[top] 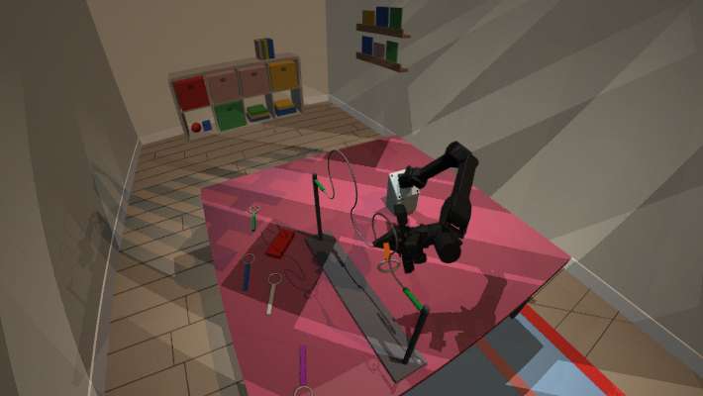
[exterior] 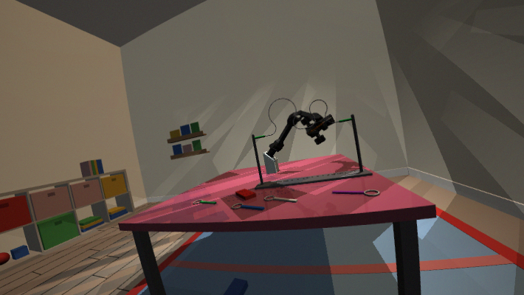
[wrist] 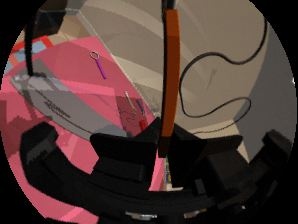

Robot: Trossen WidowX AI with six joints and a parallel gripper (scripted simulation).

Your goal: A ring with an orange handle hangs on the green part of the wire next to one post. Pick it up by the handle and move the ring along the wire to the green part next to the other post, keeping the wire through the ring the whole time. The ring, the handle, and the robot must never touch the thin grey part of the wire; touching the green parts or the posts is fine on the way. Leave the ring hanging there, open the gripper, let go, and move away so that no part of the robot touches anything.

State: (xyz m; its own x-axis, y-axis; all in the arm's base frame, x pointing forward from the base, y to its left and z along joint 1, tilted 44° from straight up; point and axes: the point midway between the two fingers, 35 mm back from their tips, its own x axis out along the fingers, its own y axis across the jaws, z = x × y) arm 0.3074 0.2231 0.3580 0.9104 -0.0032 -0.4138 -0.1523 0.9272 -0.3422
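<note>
The gripper's (top: 385, 244) (wrist: 161, 142) jaws are closed on the orange handle (top: 386, 250) (wrist: 171, 75). In the top view the ring (top: 388, 270) is at the wire's grey part, near the green part (top: 413, 298) by one post (top: 416, 337); whether they touch is too small to tell. The arm hides the ring in the exterior view, and the wrist view cuts it off.
</note>
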